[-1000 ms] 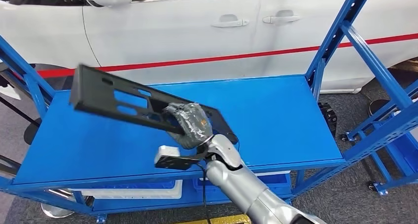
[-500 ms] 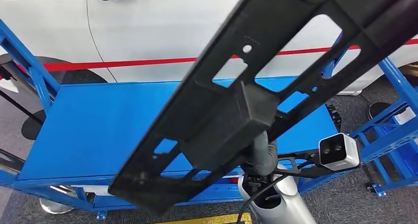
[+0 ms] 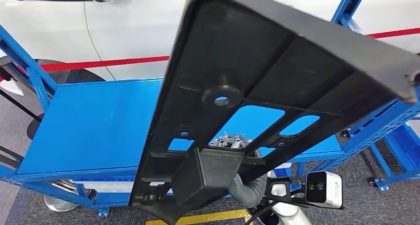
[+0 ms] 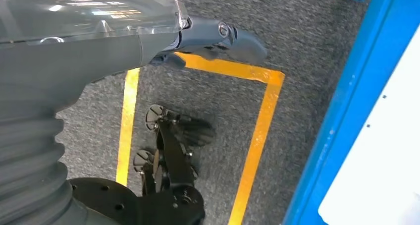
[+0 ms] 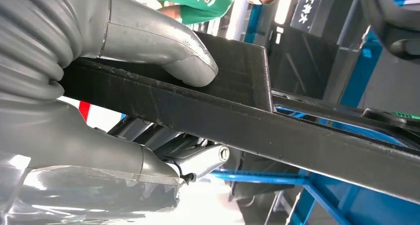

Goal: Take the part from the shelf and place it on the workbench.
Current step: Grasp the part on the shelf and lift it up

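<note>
Head view: the black part (image 3: 277, 76) is lifted high and close to the camera, tilted, in front of the blue shelf (image 3: 94, 126) and a white car (image 3: 114, 31). The right hand (image 3: 233, 141) grips it near its lower end (grey fingers show through a cut-out). Right wrist view has the thumb (image 5: 163, 46) pressed on one face of the part (image 5: 277, 131), fingers under it. The left hand (image 4: 208, 36) hangs over grey carpet (image 4: 307, 31) with yellow tape (image 4: 257, 136), holding nothing, fingers loosely extended

Bright even light, close objects blurred
</note>
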`<control>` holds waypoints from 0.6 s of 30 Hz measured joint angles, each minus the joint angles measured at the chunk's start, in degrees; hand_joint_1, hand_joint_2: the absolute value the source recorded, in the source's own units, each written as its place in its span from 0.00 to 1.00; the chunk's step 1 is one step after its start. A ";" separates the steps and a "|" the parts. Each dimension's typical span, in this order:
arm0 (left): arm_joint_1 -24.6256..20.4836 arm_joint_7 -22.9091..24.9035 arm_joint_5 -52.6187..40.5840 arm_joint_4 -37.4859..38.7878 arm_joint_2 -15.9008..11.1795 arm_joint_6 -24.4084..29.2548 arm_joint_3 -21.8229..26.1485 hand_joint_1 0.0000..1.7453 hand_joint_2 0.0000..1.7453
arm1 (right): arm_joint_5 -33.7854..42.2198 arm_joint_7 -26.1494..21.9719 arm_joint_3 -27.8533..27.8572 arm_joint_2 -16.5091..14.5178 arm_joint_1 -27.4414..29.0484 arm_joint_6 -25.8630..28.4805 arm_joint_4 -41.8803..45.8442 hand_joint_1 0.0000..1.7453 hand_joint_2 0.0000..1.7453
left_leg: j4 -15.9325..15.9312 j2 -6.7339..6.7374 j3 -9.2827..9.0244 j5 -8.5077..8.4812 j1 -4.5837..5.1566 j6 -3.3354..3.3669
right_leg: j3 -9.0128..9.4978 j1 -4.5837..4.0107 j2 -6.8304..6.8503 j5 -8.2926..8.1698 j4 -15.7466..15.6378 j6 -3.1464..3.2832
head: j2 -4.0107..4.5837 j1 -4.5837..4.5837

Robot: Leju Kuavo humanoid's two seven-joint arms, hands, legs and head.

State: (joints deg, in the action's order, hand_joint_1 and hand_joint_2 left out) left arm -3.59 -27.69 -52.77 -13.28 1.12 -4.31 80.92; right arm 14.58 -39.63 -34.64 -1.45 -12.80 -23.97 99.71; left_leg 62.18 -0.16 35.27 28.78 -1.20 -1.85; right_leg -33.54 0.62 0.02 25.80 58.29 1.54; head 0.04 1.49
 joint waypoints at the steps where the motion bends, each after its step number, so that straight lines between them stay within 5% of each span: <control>1: 0.00 0.02 -0.02 -0.01 -0.07 0.00 -0.01 0.00 1.00 | -0.51 -0.03 -0.05 0.07 0.16 0.39 0.01 0.96 1.00 | 3.16 0.01 1.10 2.49 -0.02 -0.09 | -0.45 -0.08 0.08 -0.37 -0.01 0.26 | 0.00 0.02; 3: 0.01 0.04 -0.04 -0.01 -0.26 -0.05 -0.01 0.00 1.00 | -1.17 -0.02 -0.11 0.17 0.60 0.92 0.00 0.96 1.00 | 9.93 0.00 2.94 6.55 -0.03 -0.26 | -1.58 -0.29 0.17 -1.11 0.14 0.50 | 0.00 0.03; 4: 0.02 0.04 -0.14 -0.01 -0.34 -0.16 -0.02 0.00 1.00 | -1.47 -0.02 -0.19 0.26 0.76 1.17 0.00 0.96 1.00 | 11.39 0.01 2.84 7.20 -0.02 -0.28 | -2.21 -0.39 0.18 -1.51 0.25 0.51 | 0.00 0.04; 5: 0.03 0.05 -0.32 -0.01 -0.41 -0.29 -0.04 0.00 1.00 | -1.83 -0.02 -0.29 0.38 0.84 1.45 0.01 0.96 1.00 | 10.62 0.01 1.62 6.81 -0.01 -0.24 | -2.83 -0.46 0.16 -1.90 0.41 0.46 | 0.00 0.04; 9: -0.24 0.95 -1.28 0.00 -0.58 -0.63 -0.23 0.00 1.00 | -2.74 -0.02 -0.66 1.01 1.05 1.79 0.45 0.96 1.00 | -3.21 -0.04 -7.77 2.62 0.32 0.65 | -4.40 -0.67 0.14 -3.28 0.97 -0.33 | 0.00 0.01; 13: -0.04 3.60 -1.56 0.01 -0.60 -0.34 -0.36 0.00 1.00 | -3.52 -0.04 -0.69 1.73 2.06 1.33 1.69 0.96 1.00 | -4.80 -0.02 -7.81 1.05 0.68 1.95 | -4.78 -0.44 0.13 -4.35 0.94 -1.72 | 0.00 -0.07; 15: 0.01 5.94 -1.34 0.02 -0.52 0.25 -0.36 0.00 1.00 | -4.42 -0.04 -0.68 2.31 2.66 1.63 2.28 0.96 1.00 | -5.07 0.29 -6.92 -0.25 0.43 2.73 | -5.85 -0.33 -0.03 -1.22 3.32 -2.26 | 0.00 -0.13; 18: 0.20 11.39 -1.50 0.02 -0.44 2.24 -0.34 0.00 1.00 | -5.34 -0.04 -0.62 3.39 3.85 2.35 2.86 0.96 1.00 | -4.96 0.58 -4.75 -1.95 0.45 3.24 | -8.36 0.03 -0.06 6.62 13.34 -2.94 | 0.00 -0.20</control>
State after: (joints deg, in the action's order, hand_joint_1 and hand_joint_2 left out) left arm -3.38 -16.31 -54.27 -13.27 0.68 -2.06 80.58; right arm 9.23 -39.67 -35.26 1.95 -8.94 -21.62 102.57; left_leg 57.22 0.41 30.52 26.83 -0.75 1.39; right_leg -41.90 0.64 -0.04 32.42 71.64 -1.40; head 0.04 1.29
